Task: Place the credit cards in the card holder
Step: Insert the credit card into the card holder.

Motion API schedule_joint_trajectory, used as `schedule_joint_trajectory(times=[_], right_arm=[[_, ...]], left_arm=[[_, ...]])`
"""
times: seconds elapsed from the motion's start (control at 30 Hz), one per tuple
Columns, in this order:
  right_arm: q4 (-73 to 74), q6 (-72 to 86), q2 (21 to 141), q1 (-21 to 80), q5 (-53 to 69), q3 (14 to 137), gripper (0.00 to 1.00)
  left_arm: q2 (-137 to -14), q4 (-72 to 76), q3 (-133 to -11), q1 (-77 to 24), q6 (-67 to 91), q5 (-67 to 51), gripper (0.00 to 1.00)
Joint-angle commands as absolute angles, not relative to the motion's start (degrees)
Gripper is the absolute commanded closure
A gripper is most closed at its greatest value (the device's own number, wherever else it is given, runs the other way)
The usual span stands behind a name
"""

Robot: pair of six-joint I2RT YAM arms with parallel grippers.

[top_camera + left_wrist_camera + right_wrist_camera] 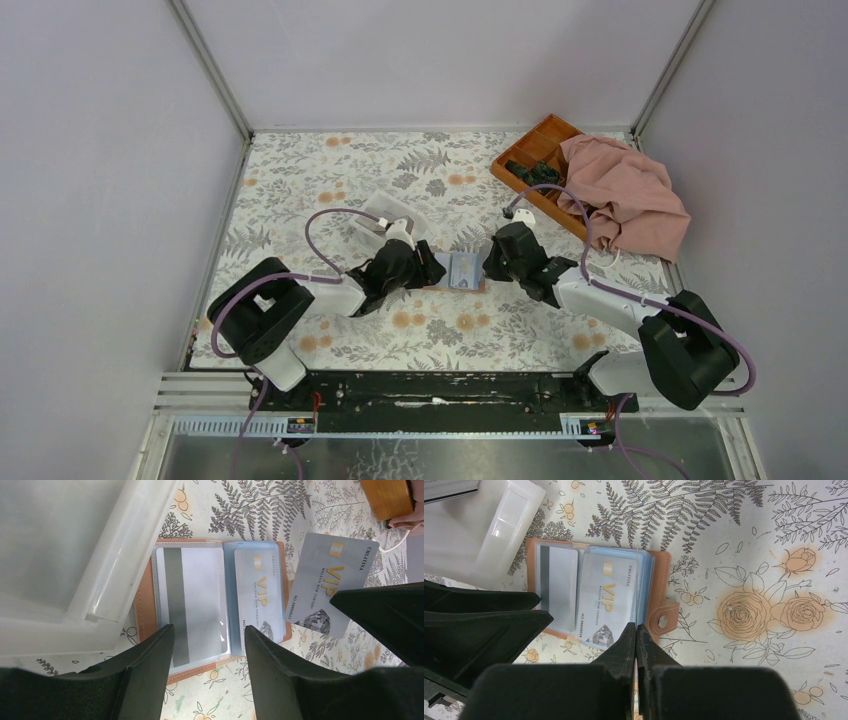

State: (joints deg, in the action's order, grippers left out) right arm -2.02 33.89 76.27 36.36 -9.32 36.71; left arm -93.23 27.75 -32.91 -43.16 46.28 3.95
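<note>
The tan card holder lies open on the floral table between both grippers. In the left wrist view its leather frames clear sleeves. One sleeve holds a credit card with a dark stripe, the other a light blue VIP card. My left gripper is open, its fingers straddling the holder's near edge with nothing gripped. Another VIP credit card hangs tilted just right of the holder, pinched by my right gripper, which is shut beside the snap tab.
A clear white plastic box lies just behind the holder, close to my left gripper. At the back right stands an orange compartment tray, partly covered by a pink cloth. White walls close in the table on three sides.
</note>
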Motion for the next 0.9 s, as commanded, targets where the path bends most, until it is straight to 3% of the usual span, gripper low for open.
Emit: schedule_joint_trajectory(times=[0.0,0.87], right_arm=[[-3.7,34.3,75.8,35.9,-8.9,38.4,1.0],[-10.8,39.6,76.7,34.0,-4.3,32.0,1.0]], left_arm=[[-94.3,27.4,-33.6,-43.8,45.2,4.8,0.39],[-95.2,27.9,-32.6,-44.3,45.1,5.0,0.41]])
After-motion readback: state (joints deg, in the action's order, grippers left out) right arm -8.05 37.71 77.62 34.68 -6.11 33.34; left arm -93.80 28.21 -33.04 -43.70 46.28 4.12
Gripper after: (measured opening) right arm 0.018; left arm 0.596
